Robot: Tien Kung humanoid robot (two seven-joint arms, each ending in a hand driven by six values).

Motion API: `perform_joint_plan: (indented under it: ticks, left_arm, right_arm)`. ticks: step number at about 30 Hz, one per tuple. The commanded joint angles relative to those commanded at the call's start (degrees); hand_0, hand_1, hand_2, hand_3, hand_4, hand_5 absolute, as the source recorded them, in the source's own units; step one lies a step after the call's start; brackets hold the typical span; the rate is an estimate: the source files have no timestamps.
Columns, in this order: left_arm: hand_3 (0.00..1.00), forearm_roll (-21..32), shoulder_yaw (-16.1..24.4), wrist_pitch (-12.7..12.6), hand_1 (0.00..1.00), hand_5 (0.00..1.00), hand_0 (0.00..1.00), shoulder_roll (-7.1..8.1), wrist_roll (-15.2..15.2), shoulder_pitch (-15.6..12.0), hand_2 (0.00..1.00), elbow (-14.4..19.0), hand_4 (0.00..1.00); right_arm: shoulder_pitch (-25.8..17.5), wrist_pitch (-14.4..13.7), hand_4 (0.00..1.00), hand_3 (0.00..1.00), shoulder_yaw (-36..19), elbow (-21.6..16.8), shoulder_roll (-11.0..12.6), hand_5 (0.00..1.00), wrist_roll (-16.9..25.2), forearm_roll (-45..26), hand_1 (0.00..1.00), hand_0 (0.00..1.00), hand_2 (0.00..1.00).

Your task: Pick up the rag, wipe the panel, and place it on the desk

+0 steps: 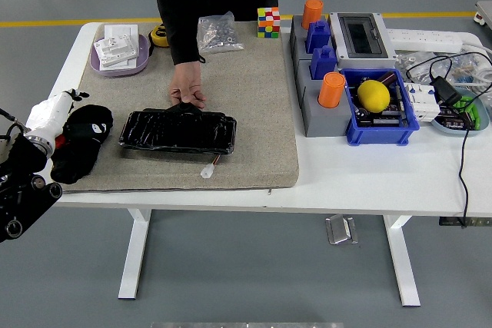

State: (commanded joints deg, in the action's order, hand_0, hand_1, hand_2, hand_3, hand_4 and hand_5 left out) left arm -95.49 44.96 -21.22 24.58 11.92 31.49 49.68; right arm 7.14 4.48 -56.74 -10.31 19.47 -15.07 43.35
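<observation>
Just right of the robot's left hand [48, 122], the black rag [81, 142] lay bunched on the left end of the grey mat [254, 113], partly hanging toward the table's near edge. The hand sat at the table's left border, its pale shell beside or perhaps touching the cloth; its fingers were spread open, with no hold of the rag. Farther right of the hand, well apart, lay the black panel [178, 130], with a person's hand [187, 85] resting on its far edge. No right hand showed.

Judging from this, the main risk was the rag slipping off the near-left corner: a brush from the arm could drag it over the edge. A loose corner caught on a finger might also lift with the hand. Any sweep back toward the panel could knock the person's hand or shift the panel.
</observation>
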Motion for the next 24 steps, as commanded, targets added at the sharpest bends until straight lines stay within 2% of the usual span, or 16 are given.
perform_joint_plan:
  ticks: [3,8,15,18,24]
  left_arm:
    - [0.807,0.3,0.9,-0.2,0.776,0.451,0.429,0.4,-0.2,-0.6,0.85,2.1,0.911]
    - [0.803,0.2,3.4,-0.7,0.776,0.46,0.429,0.54,-0.5,-1.5,0.848,3.4,0.909]
    - [0.801,1.6,10.1,-1.3,0.773,0.46,0.43,0.78,-1.6,-4.5,0.844,5.4,0.903]
    - [0.796,2.2,13.2,-1.8,0.771,0.47,0.432,1.22,-2.1,-6.6,0.839,8.6,0.894]
    - [0.788,3.6,16.3,-2.4,0.76,0.468,0.432,1.74,-2.7,-8.7,0.816,13.6,0.884]
  right_arm:
    - [-0.1,0.0,0.976,0.585,-0.1,0.0,0.0,0.554,0.0,0.0,0.631,0.721,0.674]
    - [-0.1,0.0,0.975,0.585,-0.2,0.0,-0.1,0.554,0.1,0.1,0.63,0.72,0.674]
    - [-0.2,-0.1,0.974,0.585,-0.3,0.0,-0.2,0.553,0.0,0.3,0.63,0.72,0.674]
    - [-0.3,-0.1,0.973,0.585,-0.5,0.0,-0.3,0.553,0.0,0.6,0.628,0.72,0.674]
    - [-0.5,-0.2,0.972,0.584,-1.1,0.0,-0.5,0.552,-0.1,1.1,0.628,0.72,0.674]
